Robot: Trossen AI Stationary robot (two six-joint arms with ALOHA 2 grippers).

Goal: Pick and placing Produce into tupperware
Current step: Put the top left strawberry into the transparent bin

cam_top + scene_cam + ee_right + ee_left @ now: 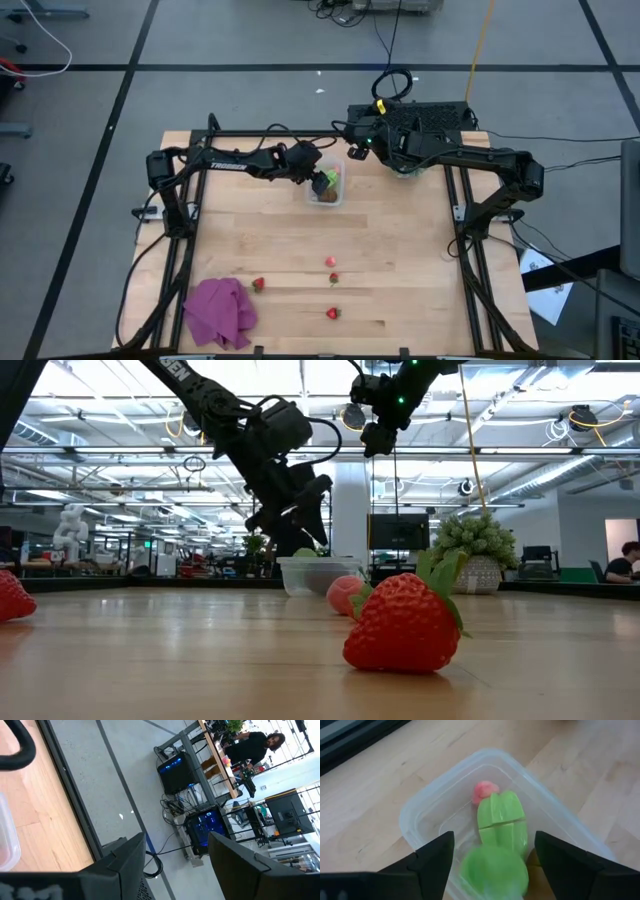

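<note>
High view: purple cloth (220, 312) sat at counter's left. Strawberries (332, 313) lay loose mid-counter; looked light, hard, slippery, so pinch across the body. My left gripper (322, 181) hung over tupperware (327, 186), jaws apart, green piece (502, 822) inside. Right gripper (357, 150) parked empty, part-open.

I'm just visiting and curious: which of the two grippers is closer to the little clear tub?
The left. The left gripper hangs right over the tupperware, fingers spread, while the right gripper waits raised beyond its far corner, empty.
</note>
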